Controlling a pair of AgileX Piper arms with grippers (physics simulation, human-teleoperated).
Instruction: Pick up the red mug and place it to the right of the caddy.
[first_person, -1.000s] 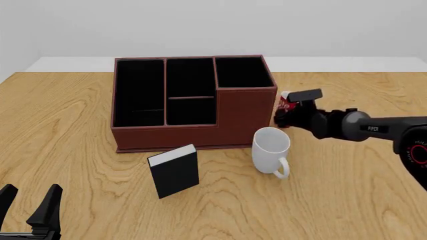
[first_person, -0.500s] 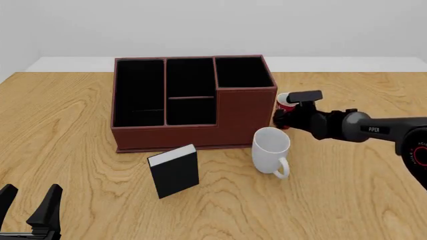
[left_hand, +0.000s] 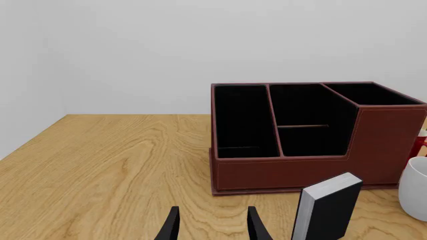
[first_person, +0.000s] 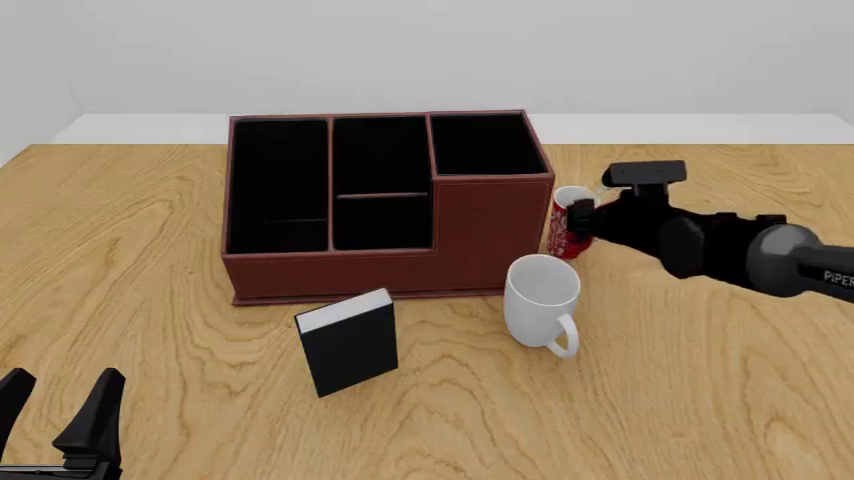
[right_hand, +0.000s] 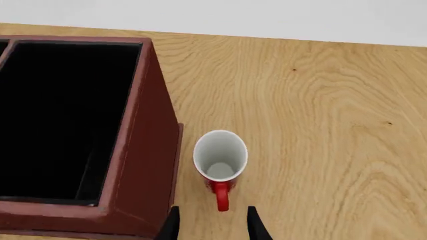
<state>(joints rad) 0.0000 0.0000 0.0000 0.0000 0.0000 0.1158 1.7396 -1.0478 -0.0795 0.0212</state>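
The red mug (right_hand: 220, 159), probably light, stiff and slick, stands beside the caddy (right_hand: 143, 150); the right gripper (right_hand: 212, 225), spread, should pinch its handle.

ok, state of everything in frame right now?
red mug: upright on the table, right beside the caddy, not gripped
caddy: compartments look empty
white mug: upright, untouched
black book: standing on edge
right gripper: open, above the mug handle
left gripper: open, idle

Front view: the right gripper (first_person: 583, 222) covers much of the red mug (first_person: 566, 222) — its handle hidden. The left gripper (first_person: 60, 410) is cut at the bottom edge — only fingertips show.
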